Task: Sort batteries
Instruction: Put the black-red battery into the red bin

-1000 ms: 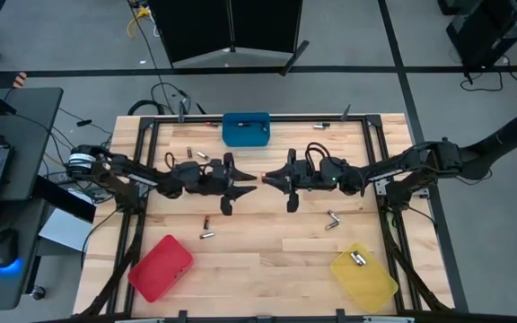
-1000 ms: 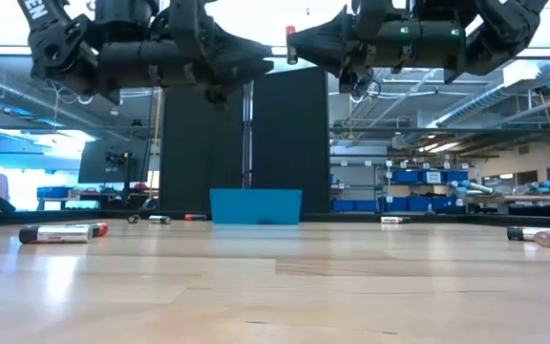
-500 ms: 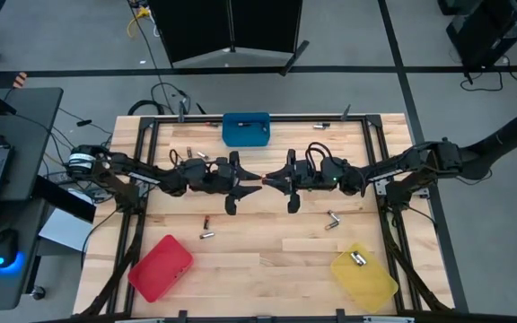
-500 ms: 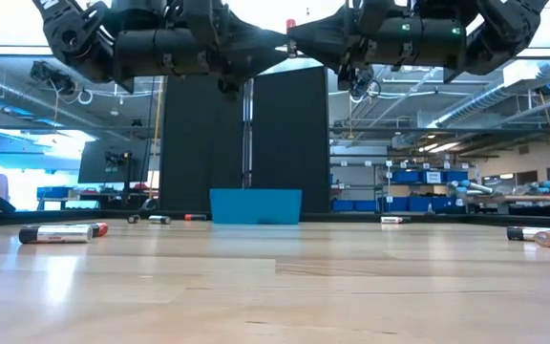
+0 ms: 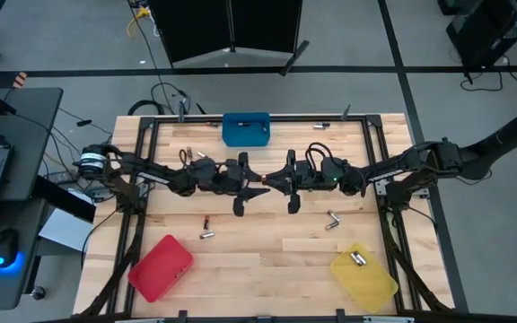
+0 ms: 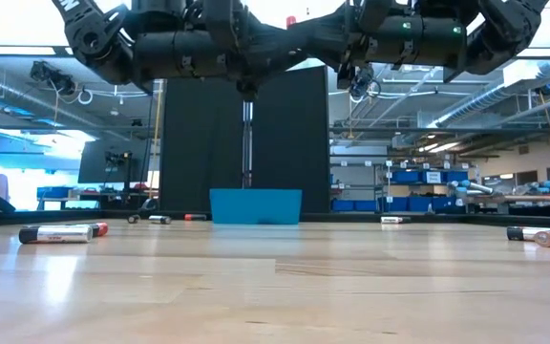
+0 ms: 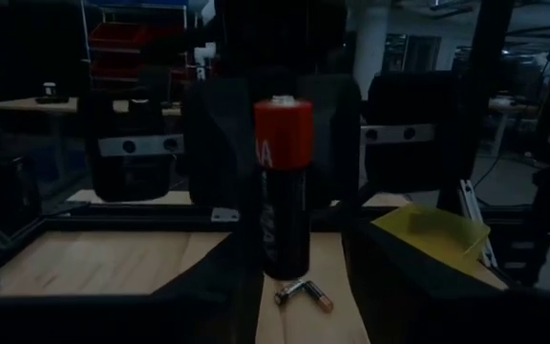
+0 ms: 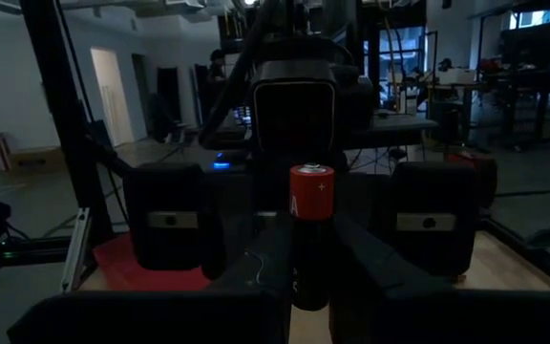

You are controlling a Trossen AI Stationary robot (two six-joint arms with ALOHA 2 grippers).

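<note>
Both grippers meet level, high above the table's middle. My right gripper (image 5: 275,180) (image 8: 310,287) is shut on an upright battery (image 8: 310,215) with a dark body and a red cap; the cap (image 6: 291,20) shows between the two grippers in the low view. My left gripper (image 5: 260,186) (image 7: 299,298) faces it, open, with its fingers on either side of the same battery (image 7: 285,191) and apart from it. More batteries (image 5: 207,235) (image 5: 333,218) (image 5: 203,156) lie on their sides on the wood. My right gripper pinches the battery's dark body (image 8: 309,260), below the red cap, between its two fingers. The fingers come level from the table's right side and lie across the battery. The battery stands upright, red end up, lifted well clear of the table.
A blue bin (image 5: 246,128) stands at the far edge, a red bin (image 5: 161,267) near left, and a yellow bin (image 5: 370,280) near right with a battery (image 5: 359,258) in it. Loose batteries (image 6: 55,232) (image 6: 540,234) lie at both sides in the low view.
My left gripper has moved toward the table's right, up to the battery in my right gripper, and its open fingers now stand on either side of the battery.
</note>
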